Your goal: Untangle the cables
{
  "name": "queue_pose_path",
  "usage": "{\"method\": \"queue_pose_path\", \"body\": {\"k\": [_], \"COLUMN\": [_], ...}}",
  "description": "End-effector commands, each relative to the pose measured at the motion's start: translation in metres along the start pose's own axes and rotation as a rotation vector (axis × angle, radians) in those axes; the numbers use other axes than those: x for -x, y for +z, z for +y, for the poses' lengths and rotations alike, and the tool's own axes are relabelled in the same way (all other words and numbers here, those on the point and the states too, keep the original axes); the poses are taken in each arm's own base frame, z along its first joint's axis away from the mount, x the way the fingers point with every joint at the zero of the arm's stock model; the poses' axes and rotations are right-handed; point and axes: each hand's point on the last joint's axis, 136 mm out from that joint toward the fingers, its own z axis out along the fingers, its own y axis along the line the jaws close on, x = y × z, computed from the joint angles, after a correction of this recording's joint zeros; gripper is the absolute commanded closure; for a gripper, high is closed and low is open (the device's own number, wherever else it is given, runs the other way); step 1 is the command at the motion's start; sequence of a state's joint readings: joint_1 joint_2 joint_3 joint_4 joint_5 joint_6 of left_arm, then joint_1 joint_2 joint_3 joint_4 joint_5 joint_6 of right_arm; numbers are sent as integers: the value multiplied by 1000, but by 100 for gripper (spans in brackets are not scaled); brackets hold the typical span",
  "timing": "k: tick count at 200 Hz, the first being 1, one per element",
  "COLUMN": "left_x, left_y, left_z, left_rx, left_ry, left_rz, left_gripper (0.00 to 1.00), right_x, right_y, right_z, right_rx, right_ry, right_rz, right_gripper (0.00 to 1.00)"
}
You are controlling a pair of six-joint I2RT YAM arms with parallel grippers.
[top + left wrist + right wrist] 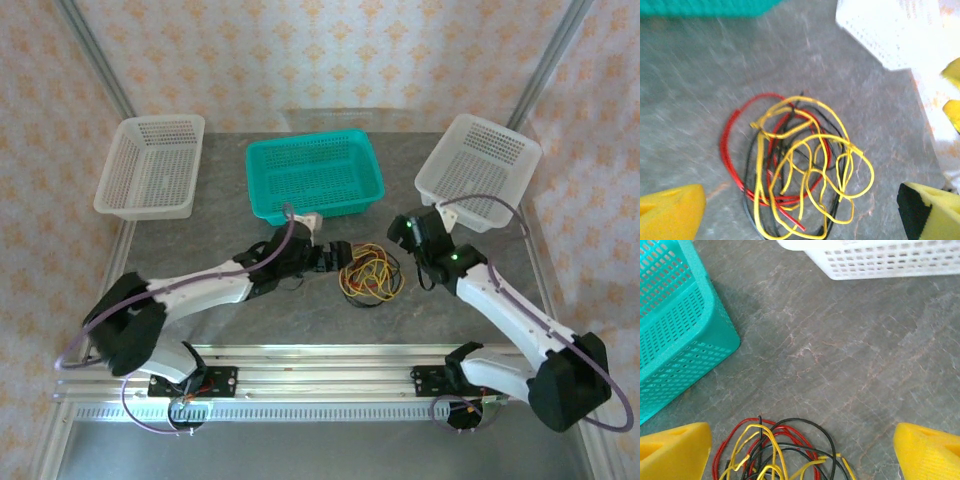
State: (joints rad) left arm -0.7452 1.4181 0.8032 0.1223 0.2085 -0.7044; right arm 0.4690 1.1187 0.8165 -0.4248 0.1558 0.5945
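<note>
Cables [370,275]: one yellow/red/blk tangle on table [300,320], near side of teal basket [315,175]. L gripper [800,212] spread wide, empty, above heap; R gripper [801,452] spread too, prob. no contact

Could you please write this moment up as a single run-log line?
cables: tangled in one pile on table | left gripper: jaws open above pile | right gripper: jaws open beside pile | held: nothing

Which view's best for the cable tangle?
Left wrist: the whole tangle, close up, red, yellow and black strands separable. Top external shows it small and distant; right wrist crops it at the bottom edge.
</note>
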Motion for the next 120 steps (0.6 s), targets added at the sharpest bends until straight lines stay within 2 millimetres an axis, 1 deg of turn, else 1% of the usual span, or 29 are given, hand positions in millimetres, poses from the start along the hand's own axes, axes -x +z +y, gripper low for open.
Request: {"method": "queue_pose_path", "body": {"k": [1,16,34,42,50,65,91,120], "left_x": [33,68,107,125,139,166,202,235], "left_y": [-26,-45,-67,-77,-83,-98,-117,-130], "left_z": [46,66,92,104,115,135,168,193], "left_rx": [191,268,383,437,483,564,661,703], "left_ry": [63,75,84,85,90,81,52,21], "left_rz": [-111,-185,-257,-281,-291,-325,-371,-396], "left_gripper": [1,1,1,1,1,1,0,1], "right_x": [13,19,27,31,34,38,28,2], "right_y": [3,11,18,21,23,29,44,68], "right_z": [19,34,63,74,87,101,114,128], "right_rx": [19,29,100,126,148,126,51,16], "right_ry": [-115,-153,-176,-169,-163,-114,50,220], "right_rz": [23,39,56,58,59,45,24,76], "right_gripper": [6,6,7,7,7,7,8,11]}}
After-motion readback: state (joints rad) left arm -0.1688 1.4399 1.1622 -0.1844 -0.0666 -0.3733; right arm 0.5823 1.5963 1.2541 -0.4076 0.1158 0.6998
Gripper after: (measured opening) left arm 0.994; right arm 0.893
